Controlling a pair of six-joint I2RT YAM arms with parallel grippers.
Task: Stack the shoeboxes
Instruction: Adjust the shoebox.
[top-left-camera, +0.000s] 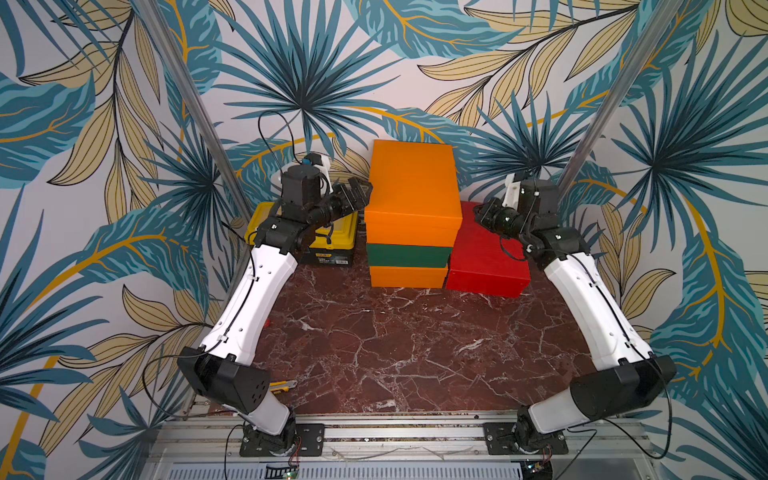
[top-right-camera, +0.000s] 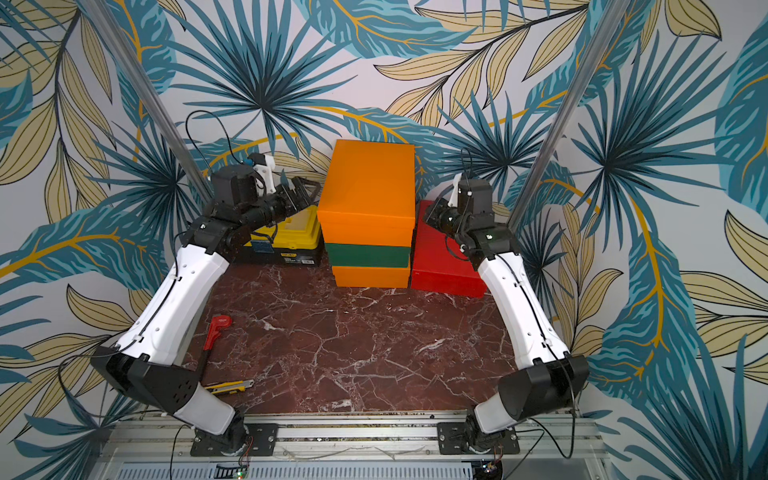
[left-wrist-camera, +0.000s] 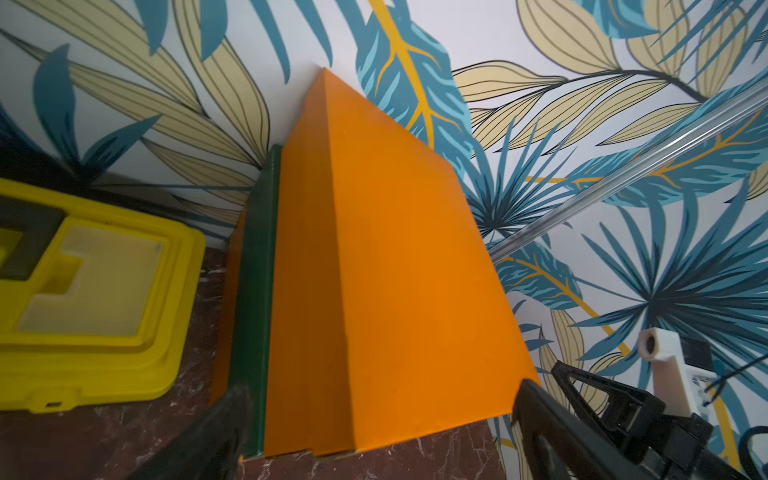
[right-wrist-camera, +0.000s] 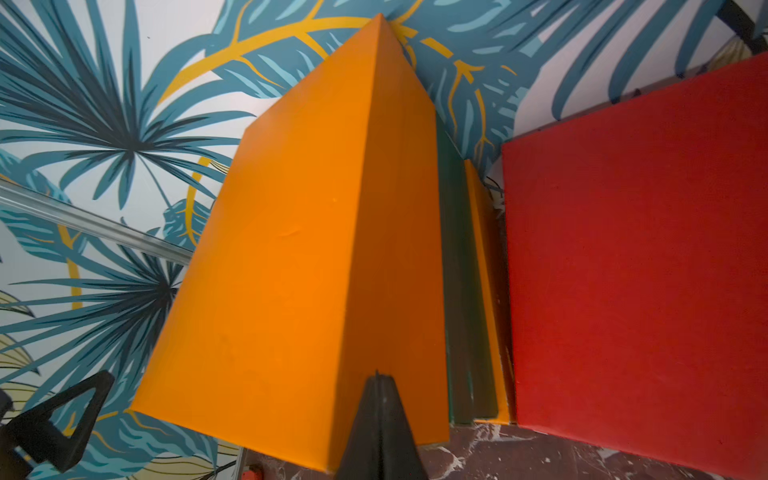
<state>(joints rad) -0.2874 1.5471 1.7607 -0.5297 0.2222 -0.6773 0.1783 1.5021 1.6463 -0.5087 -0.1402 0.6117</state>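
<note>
Beside the stack's upper left edge, the left claw (top-left-camera: 356, 192) hangs with its jaws spread wide and nothing between them. Its tips are just beside the long side of the top orange box (top-left-camera: 411, 183); whether they touch it I cannot tell. Across the stack, the right claw (right-wrist-camera: 379, 415) is closed to a point on nothing, aimed at the opposite side of that box and hovering over the red box (top-left-camera: 486, 257). The top orange box sits on the green box (top-left-camera: 409, 254), which sits on the bottom orange box (top-left-camera: 407, 276), all roughly squared at the back of the table (top-left-camera: 374, 353). The red box lies flat on the table just at the stack's right, the one not yet stacked. These look like matte card boxes, probably light, apt to dent under a hard pinch, with lids that might lift away if taken alone. Each is too wide for one claw to span, so I judge the red box wants both claws pressing inward on opposite walls, below the lid's rim. A stack of boxes this light could shift at a small nudge. A yellow toolbox (top-left-camera: 332, 245) stands left of the stack.
</note>
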